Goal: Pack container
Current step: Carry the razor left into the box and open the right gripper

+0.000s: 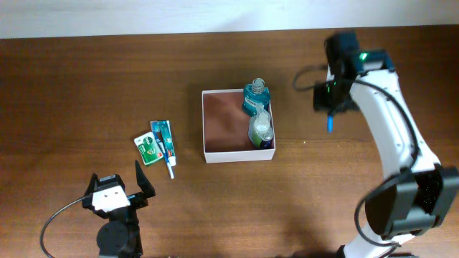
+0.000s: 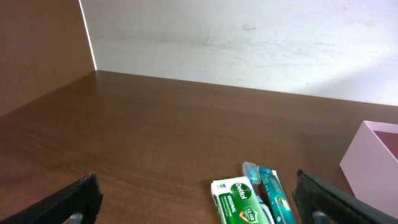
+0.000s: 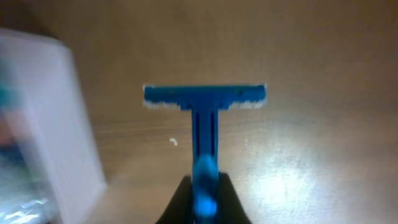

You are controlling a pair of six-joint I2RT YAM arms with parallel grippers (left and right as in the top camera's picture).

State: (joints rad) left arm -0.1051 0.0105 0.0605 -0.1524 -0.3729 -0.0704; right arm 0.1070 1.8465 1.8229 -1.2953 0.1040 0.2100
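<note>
Between the right fingers (image 3: 176, 208), clenched on the end of its slim handle, a blue razor (image 3: 204, 124) was held over the table (image 1: 86, 86). The container (image 1: 237, 155) lay apart to their left, with a teal mouthwash bottle (image 1: 255, 97) and a clear bottle (image 1: 261, 129) inside along the wall nearest them. The left fingers (image 2: 336, 202) were spread and held nothing, with a green soap box (image 2: 239, 200) just ahead. With so narrow a pinch, the razor could swivel or slip, and its broad head might catch the container's wall or topple a bottle.
</note>
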